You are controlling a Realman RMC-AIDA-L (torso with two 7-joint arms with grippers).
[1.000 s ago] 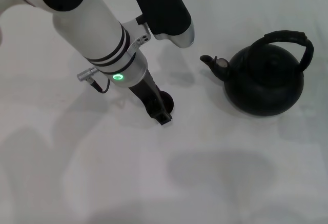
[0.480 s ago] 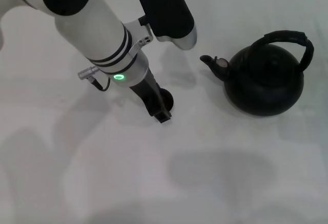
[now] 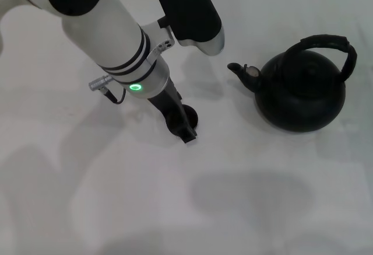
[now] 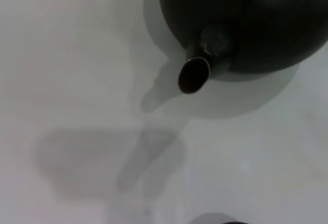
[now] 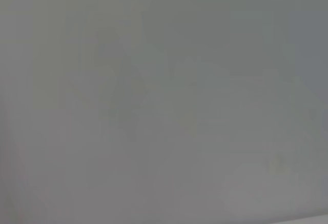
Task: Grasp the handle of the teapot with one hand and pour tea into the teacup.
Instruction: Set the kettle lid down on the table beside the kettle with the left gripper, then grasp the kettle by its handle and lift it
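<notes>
The teapot point(image 3: 301, 94) is a round matte black pot standing on the white table at the right, with its short spout point(image 3: 239, 69) pointing left. Its ribbed black arched handle point(image 3: 332, 43) spans the top. The tiny black teacup point(image 3: 190, 115) stands left of the spout, partly covered by my left gripper point(image 3: 178, 123), which reaches down onto it from the upper left. The left wrist view shows the teapot's body point(image 4: 256, 24) and the spout's mouth point(image 4: 194, 75) from above. My right gripper is out of view.
The white table point(image 3: 250, 196) spreads around both objects, with soft shadows on it. The left arm's white forearm point(image 3: 99, 27) and black wrist housing point(image 3: 189, 10) hang over the table's upper left. The right wrist view shows only a plain grey surface point(image 5: 164, 101).
My left gripper has wobbled slightly at the teacup and is back where it was. The teapot and teacup have not moved.
</notes>
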